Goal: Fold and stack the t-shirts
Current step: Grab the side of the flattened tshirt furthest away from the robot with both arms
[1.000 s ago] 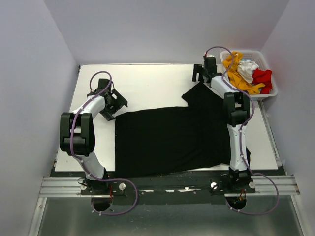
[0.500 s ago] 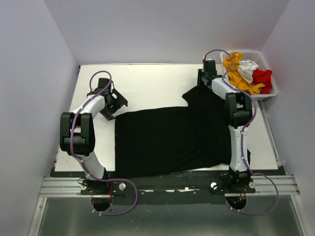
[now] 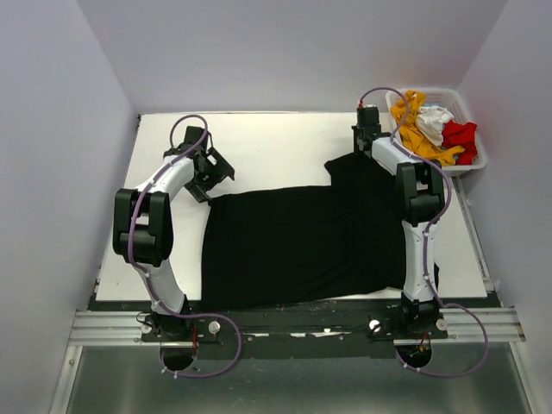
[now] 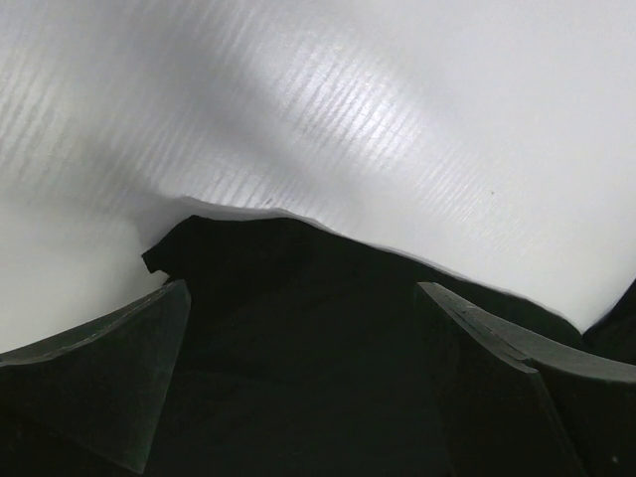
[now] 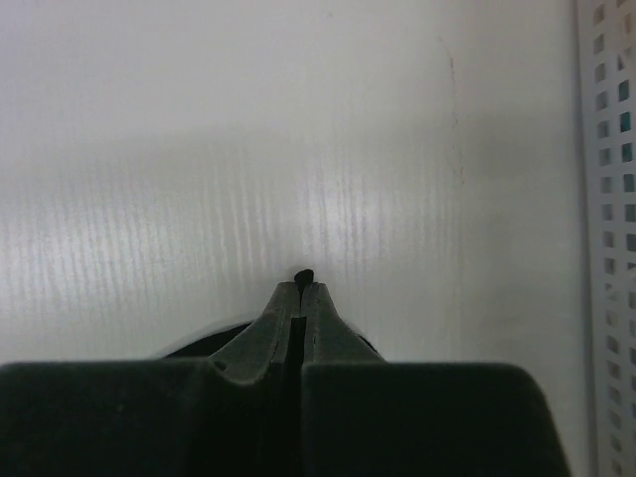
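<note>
A black t-shirt (image 3: 302,241) lies spread flat across the middle of the white table (image 3: 276,142), its near hem hanging at the table's 6 o'clock edge. The left gripper (image 3: 212,171) hovers at the shirt's 10 o'clock corner, fingers (image 4: 109,388) spread wide, with the cloth's corner showing between them in its wrist view. The right gripper (image 3: 367,131) sits at the shirt's 1 o'clock end by the sleeve, its fingers (image 5: 283,318) pressed together with a small nub of black cloth pinched at the tips. Just beside it, at the table's 2 o'clock corner, a white slatted basket (image 3: 473,164) holds an orange-yellow t-shirt (image 3: 414,131), a white t-shirt (image 3: 434,116) and a red t-shirt (image 3: 460,136), all bunched together.
</note>
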